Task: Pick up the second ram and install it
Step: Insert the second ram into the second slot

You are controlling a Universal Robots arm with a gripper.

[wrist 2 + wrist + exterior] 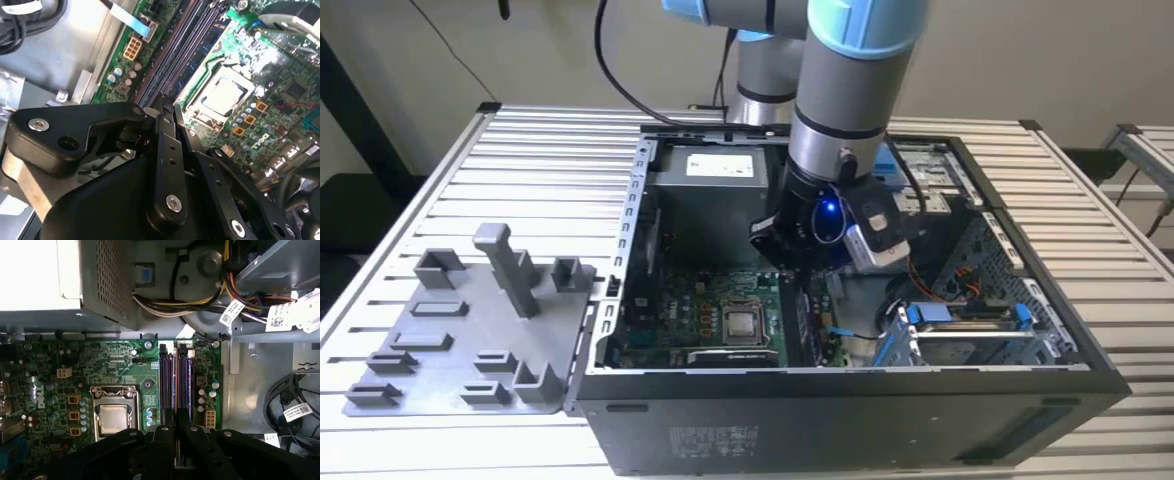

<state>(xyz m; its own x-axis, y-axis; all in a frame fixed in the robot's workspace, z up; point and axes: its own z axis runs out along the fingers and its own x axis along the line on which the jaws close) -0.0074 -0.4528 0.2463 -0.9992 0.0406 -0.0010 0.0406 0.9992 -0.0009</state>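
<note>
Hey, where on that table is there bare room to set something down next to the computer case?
Free: the slatted table behind the grey tray, on the exterior view's left of the open case. Crowded: inside the case, where the gripper hangs over the motherboard.

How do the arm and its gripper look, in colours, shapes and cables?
In the exterior view the arm is a thick grey tube with light blue joint caps. A black cable loops behind it. At the wrist sits a silver-and-black camera module beside a small blue light. In both wrist views the gripper is matte black: flat linked bars joined by silver screws.
</note>
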